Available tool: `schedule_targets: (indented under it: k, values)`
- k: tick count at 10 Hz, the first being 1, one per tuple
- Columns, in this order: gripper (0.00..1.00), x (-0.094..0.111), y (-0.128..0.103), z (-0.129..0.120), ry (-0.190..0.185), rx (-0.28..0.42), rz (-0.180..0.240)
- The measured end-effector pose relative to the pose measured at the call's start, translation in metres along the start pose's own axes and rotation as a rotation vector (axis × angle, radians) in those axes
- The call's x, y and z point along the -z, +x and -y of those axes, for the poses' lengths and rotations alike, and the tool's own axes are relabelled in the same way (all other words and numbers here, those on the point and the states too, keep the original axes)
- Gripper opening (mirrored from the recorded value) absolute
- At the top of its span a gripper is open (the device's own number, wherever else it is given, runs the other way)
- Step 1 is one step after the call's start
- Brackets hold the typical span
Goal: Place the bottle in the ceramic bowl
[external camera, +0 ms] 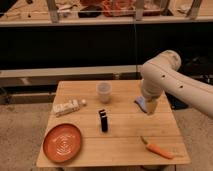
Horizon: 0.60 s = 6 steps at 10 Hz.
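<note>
The whitish bottle (67, 106) lies on its side near the left edge of the wooden table (125, 140), cap pointing right. In front of it, at the table's front left corner, sits the orange-red ceramic bowl (62, 142), with nothing in it. My gripper (150, 108) hangs from the white arm (167, 80) over the right side of the table, far right of the bottle and the bowl. It is open and holds nothing.
A translucent cup (103, 92) stands at the back middle. A black upright block (103, 120) stands mid-table. A blue object (141, 102) lies just left of the gripper, and a carrot (157, 149) lies at the front right. A dark shelf unit runs behind the table.
</note>
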Motion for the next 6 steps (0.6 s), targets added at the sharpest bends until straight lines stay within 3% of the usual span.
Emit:
schedule_targets:
  k: [6]
  values:
    - [0.80, 0.004, -0.059, 0.023, 0.019, 0.153, 0.013]
